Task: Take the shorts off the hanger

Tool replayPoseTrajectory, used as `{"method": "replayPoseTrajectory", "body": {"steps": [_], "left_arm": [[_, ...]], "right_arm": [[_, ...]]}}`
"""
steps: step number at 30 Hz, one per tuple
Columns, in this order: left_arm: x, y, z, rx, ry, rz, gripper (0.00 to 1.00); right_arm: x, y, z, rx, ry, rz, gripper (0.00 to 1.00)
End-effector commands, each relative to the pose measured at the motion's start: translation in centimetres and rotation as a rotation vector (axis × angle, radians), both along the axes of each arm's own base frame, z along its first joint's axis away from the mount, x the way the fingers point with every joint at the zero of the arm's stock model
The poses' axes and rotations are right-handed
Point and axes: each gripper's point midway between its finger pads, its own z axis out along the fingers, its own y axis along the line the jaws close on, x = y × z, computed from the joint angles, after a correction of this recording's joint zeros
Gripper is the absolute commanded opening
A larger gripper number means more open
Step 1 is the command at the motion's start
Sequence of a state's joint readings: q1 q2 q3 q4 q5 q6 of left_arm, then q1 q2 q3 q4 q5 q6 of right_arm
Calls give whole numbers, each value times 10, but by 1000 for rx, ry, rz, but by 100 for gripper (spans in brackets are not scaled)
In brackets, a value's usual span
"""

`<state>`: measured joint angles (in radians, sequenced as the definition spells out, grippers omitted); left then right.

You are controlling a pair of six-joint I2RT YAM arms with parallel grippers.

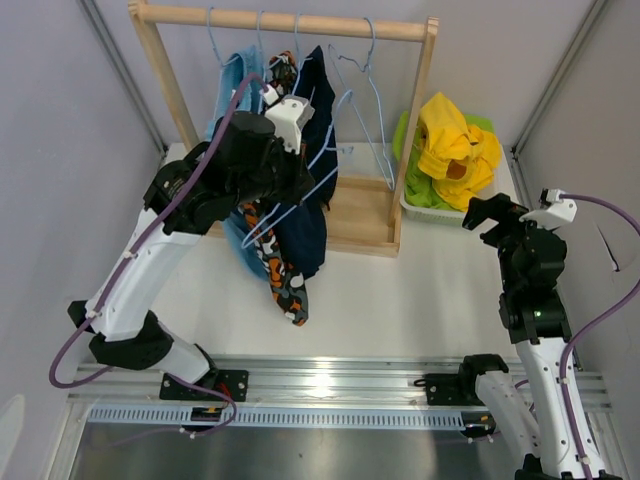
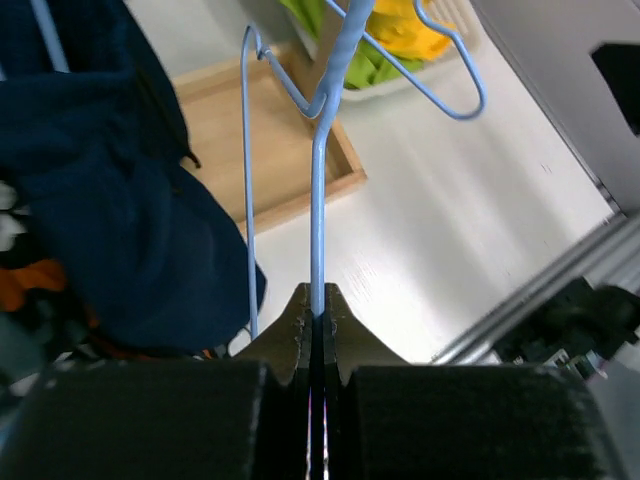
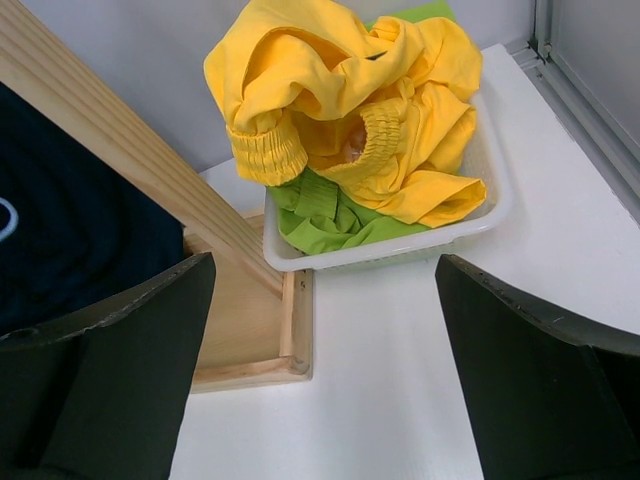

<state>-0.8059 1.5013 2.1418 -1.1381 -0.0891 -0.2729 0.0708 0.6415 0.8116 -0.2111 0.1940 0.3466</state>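
— Jaws of the left gripper (image 2: 316, 305): how are they seen?
— Pressed together on the thin wire of a light blue hanger (image 2: 318, 200), which is pinched between the two tips. From the tips the wire is seen running up to the hanger's twisted neck.
— And the right gripper (image 3: 322, 262)?
— Its jaws are spread wide with nothing between them. It is held above the table (image 3: 400, 400), just short of the basket.
— Where are the shorts found?
— Three pairs are draped at the wooden rack (image 1: 290, 20). The navy shorts (image 1: 312, 215) hang in the middle, and the camouflage shorts (image 1: 285, 285) trail below them down to the table. The light blue shorts (image 1: 232, 75) are partly hidden behind the left arm. Which hanger carries which pair cannot be told. The yellow shorts (image 3: 340, 100) are heaped on the lime green shorts (image 3: 320, 215) in a white basket (image 3: 485, 215), which is set just beside the rack's right post.
— What else is seen on the rail?
— A bare blue hanger is hooked on it, to the right of the navy pair.
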Motion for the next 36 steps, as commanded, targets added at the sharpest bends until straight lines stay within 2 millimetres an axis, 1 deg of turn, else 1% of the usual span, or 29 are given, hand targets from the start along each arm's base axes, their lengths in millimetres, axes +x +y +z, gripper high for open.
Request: {"method": "replayPoseTrajectory", "body": {"steps": [1,2,4,5,6,7,8,9,10,11,12,13,14,15,16,17,18,19,20,21,22,25,26,28,31,32,34,35,36], "left_arm": [[24,14,38,-58,-140,138,0],[35,15,49,-55,-176,175,0],[49,14,51,-43,-189,202,0],[55,19,69,-76,-227,225,0],[66,12,67,-80,-226,225,0],[71,11,71,-92,-237,230,0],[77,17,86,-128,-267,248,0],[84,13,84,-135,-266,249,0],[89,12,95,-170,-297,254,0],[97,15,95,-179,-304,266,0],[101,15,101,-200,-320,270,0],[107,10,111,-231,-360,258,0],[112,8,109,-233,-368,256,0],[115,5,113,-246,-382,255,0],[124,-3,113,-262,-391,244,0],[127,-5,120,-282,-407,239,0],[131,-10,118,-288,-405,234,0],[140,-20,112,-295,-389,221,0],[142,-24,116,-312,-397,212,0],[146,-30,113,-324,-385,204,0],[152,-39,106,-328,-374,191,0],[161,-51,92,-337,-338,179,0],[165,-57,82,-330,-319,169,0],[169,-63,72,-323,-294,161,0],[172,-64,57,-297,-267,172,0],[170,-59,58,-294,-270,183,0],[166,-55,56,-282,-262,191,4],[158,-49,63,-290,-269,191,9],[155,-47,59,-282,-260,190,12]], "right_arm": [[-1,1,9,-2,-30,5,99],[-2,1,9,-4,-29,5,100],[-3,1,8,-5,-29,4,100],[-3,0,7,-7,-28,1,99],[-4,0,7,-7,-28,-1,99],[-4,0,7,-7,-28,1,100],[-4,0,4,-9,-24,-1,100],[-5,0,5,-9,-26,-1,100],[-5,0,6,-8,-30,1,99],[-4,0,5,-8,-29,-1,99],[-4,0,5,-8,-29,1,100],[-4,0,4,-9,-27,1,100],[-3,0,5,-8,-30,1,99],[-3,0,4,-8,-29,2,100],[-3,0,4,-8,-30,2,99],[-3,0,5,-8,-32,2,99],[-3,0,4,-8,-30,2,100],[-3,1,2,-7,-29,4,100],[-3,1,2,-7,-29,4,100],[-3,1,2,-7,-29,5,100],[-3,1,2,-7,-29,4,99],[-3,1,3,-7,-31,5,99],[-3,1,2,-8,-30,5,100],[-2,1,1,-5,-28,5,100],[-2,2,0,-5,-26,10,100],[-3,2,0,-5,-28,8,100],[-3,2,-1,-4,-26,8,99],[-3,2,-2,-3,-24,8,99],[-3,2,-2,-2,-25,10,100]]}}
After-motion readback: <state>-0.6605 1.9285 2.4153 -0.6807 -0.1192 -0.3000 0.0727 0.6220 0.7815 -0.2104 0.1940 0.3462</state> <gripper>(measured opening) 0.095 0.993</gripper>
